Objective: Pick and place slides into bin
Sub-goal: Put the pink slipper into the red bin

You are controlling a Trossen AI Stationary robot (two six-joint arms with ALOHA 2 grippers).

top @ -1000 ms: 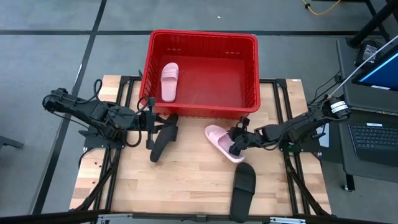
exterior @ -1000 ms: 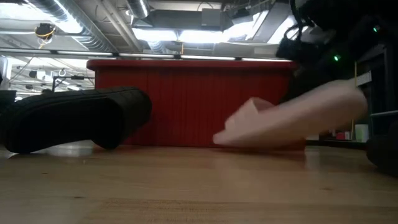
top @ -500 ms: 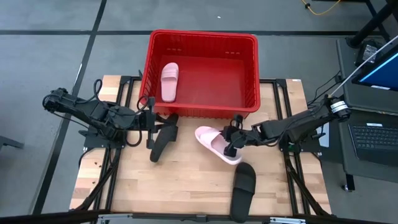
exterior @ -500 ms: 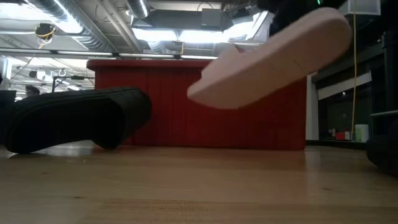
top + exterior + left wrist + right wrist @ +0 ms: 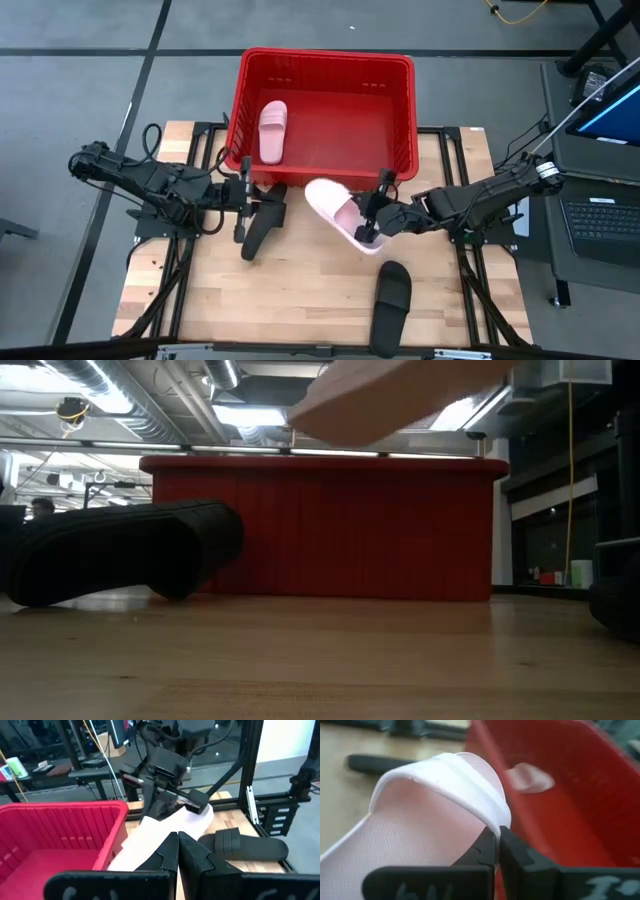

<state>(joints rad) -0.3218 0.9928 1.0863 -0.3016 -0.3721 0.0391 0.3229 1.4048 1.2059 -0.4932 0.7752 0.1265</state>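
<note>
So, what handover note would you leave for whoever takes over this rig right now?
Right gripper: shut on the strap of a pale pink slide sandal, lifted off the wooden table in front of the red lattice plastic bin.
Left gripper: shut, empty, high above the black slide sandal on the table's left side.
Done: one pale pink slide lies inside the bin.
Left: drop the carried pink slide in, then both black ones; the second black slide lies near the table's front edge.

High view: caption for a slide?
Right gripper lifts a pink slide toward the red bin.
</note>
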